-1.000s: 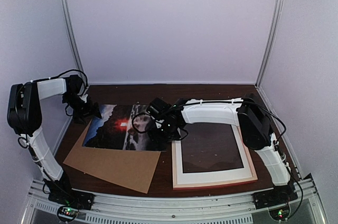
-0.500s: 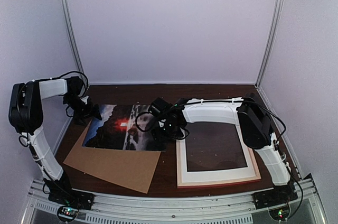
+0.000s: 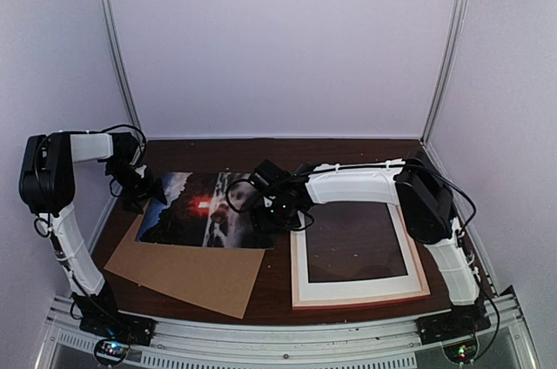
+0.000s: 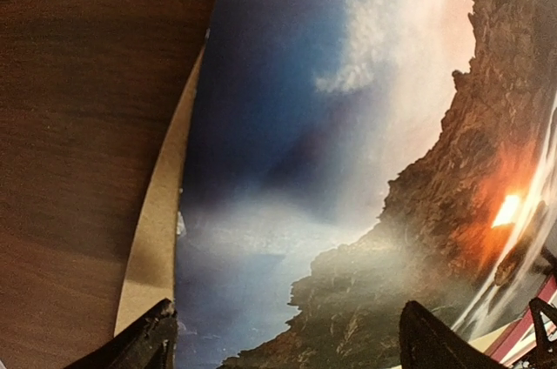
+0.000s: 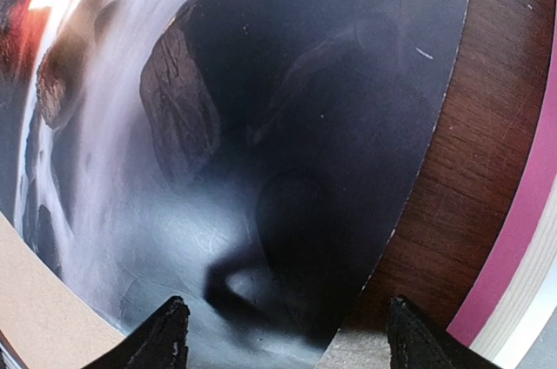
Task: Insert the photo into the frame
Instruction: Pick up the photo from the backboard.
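The photo (image 3: 196,212), a dark print with a red-orange glow, lies left of centre on the table, partly over a brown cardboard board (image 3: 191,269). The frame (image 3: 359,302), thin pink rim round a white border, lies flat to its right. My left gripper (image 3: 144,193) hangs open at the photo's left end; in the left wrist view the gripper (image 4: 291,343) spans the photo (image 4: 348,169) from its left edge inward. My right gripper (image 3: 264,212) is open over the right end; its wrist view shows the gripper (image 5: 287,334) straddling the photo's (image 5: 261,125) right edge, the frame's pink rim (image 5: 513,238) beside it.
The dark wooden table (image 3: 261,156) is walled in by pale panels on three sides. The cardboard board (image 4: 157,230) sticks out past the photo's left edge and toward the near edge. A narrow strip of bare table (image 5: 461,169) separates photo and frame.
The frame has shifted a little to the right and lies flatter. The right gripper has hardly moved. The left arm has barely moved.
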You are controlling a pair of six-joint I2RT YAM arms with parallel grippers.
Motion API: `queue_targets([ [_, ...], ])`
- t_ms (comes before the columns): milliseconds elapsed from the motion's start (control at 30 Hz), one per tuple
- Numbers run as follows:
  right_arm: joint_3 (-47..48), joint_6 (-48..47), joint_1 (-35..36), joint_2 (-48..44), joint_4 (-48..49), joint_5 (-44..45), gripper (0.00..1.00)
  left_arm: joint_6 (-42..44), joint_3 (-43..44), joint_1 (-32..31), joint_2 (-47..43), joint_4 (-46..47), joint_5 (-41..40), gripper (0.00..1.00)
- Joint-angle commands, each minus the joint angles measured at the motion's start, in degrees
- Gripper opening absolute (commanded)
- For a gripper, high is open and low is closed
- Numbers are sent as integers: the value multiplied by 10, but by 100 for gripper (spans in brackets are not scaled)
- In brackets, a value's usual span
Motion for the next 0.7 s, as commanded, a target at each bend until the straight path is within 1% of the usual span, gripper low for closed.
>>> queue_targets([
  [0, -26, 23, -3, -5, 23, -26, 78, 12, -3, 5, 8, -13, -25, 89],
  [133, -35, 32, -3, -6, 37, -35, 77, 13, -6, 5, 14, -13, -25, 89],
  [300, -44, 44, -3, -9, 53, -40, 76, 13, -6, 5, 33, -15, 5, 87],
  [467, -57, 66, -3, -9, 77, -50, 74, 11, -10, 5, 31, -15, 14, 85],
  [667, -65, 86, -7, -17, 101, -51, 71, 6, -21, 5, 30, -7, 47, 82],
])
